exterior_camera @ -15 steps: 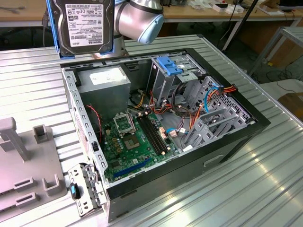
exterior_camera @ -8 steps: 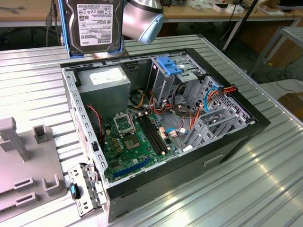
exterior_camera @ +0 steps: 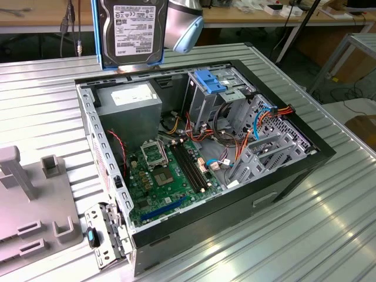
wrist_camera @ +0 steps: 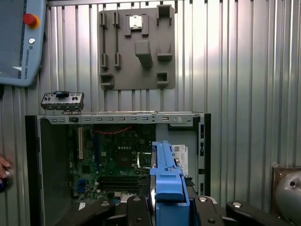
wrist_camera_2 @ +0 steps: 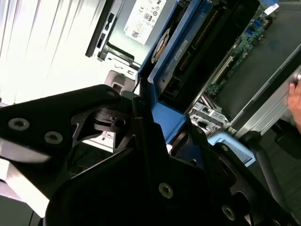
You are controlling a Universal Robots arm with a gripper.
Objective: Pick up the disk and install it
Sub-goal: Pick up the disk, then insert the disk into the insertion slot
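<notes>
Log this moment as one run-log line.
gripper: shut on the disk | pose: upright, above open computer case | installed: not yet

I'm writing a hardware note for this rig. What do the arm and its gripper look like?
The arm has a smooth, rounded silver-grey joint housing in the exterior view. The gripper is matte black, built from flat angular linkage plates with rounded corners, fastened by round silver screw heads, as seen in both wrist views.

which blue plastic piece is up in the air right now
The blue frame around the disk, gripped by the tool above the computer case; the other blue bracket sits on the drive cage inside the case.
</notes>
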